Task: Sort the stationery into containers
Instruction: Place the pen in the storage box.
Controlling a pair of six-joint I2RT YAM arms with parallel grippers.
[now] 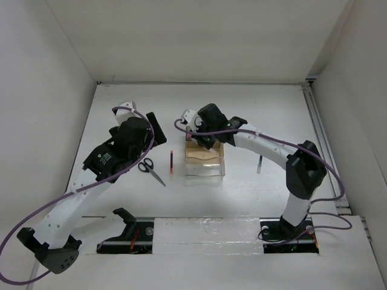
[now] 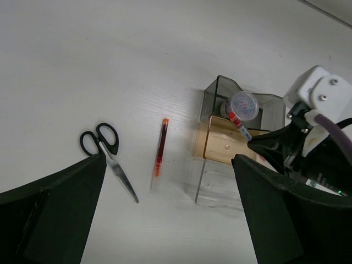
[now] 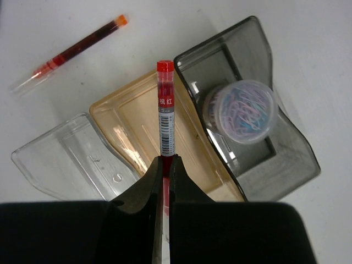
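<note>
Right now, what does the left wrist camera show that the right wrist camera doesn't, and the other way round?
Only the left wrist view: the black-handled scissors lying on the table.
Only the right wrist view: the printed label on the held red pen, pinched in the right gripper.
Both: the loose red pen, the clear bin, the amber bin, and the round tub sitting in the dark grey bin.

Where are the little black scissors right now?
In the top view the scissors lie on the table, just left of the loose red pen, with the bins farther right.
</note>
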